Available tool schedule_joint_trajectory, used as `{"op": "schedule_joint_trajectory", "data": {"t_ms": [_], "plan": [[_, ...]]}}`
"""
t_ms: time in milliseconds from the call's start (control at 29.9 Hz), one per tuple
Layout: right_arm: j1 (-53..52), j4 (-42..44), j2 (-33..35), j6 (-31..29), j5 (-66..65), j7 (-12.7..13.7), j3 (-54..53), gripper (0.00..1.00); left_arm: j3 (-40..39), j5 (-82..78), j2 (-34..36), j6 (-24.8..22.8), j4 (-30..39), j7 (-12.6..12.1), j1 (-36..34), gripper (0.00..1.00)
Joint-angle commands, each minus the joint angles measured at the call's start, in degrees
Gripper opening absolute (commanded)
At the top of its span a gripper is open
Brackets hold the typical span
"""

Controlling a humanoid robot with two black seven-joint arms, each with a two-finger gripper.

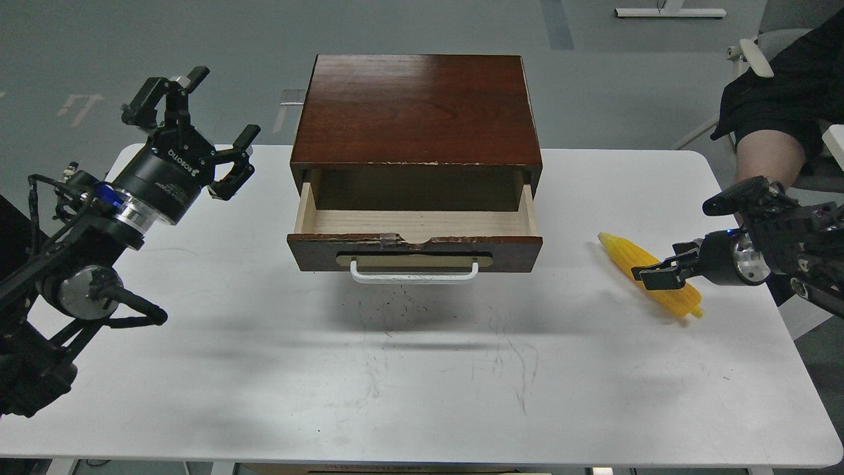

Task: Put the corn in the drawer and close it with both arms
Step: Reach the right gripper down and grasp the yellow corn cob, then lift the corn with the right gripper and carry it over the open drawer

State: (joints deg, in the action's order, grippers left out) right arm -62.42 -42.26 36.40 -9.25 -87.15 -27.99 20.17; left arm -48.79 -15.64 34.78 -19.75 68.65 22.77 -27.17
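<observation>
The yellow corn (623, 254) lies on the white table (422, 369), right of the drawer, tapered end pointing back-left. The drawer (514, 245) of the reddish-brown wooden box (415, 105) is pulled open; its pale interior holds nothing, and its white handle (414, 272) faces me. My right gripper (659, 274) reaches in from the right edge, low over the thick half of the corn, with one dark finger across it; the fingers cannot be told apart. My left gripper (214, 109) is open and empty, raised above the table's back-left corner, left of the box.
A person's bare leg (768, 158) in dark clothing and a chair (752, 56) are just beyond the table's back-right corner. The table's right edge is to the right of the corn. My left arm's elbow (82, 293) hangs over the left side.
</observation>
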Motion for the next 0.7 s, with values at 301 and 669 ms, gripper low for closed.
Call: {"op": "schedule_joint_trajectory", "data": {"t_ms": [301,669], "plan": [[1.34,-1.42,1.13,0.03,0.31,-0.01,0.31,0.03,0.01,0.26,0.37,-0.02,0.08,-0.01,0.01,0.98],[-13.74,-15.21,10.8,-0.94,11.27,-0.01,-5.66,0.04,-0.52,0.26,0.46,-0.02,0.17,-0.09,-0.08,0.98]]}}
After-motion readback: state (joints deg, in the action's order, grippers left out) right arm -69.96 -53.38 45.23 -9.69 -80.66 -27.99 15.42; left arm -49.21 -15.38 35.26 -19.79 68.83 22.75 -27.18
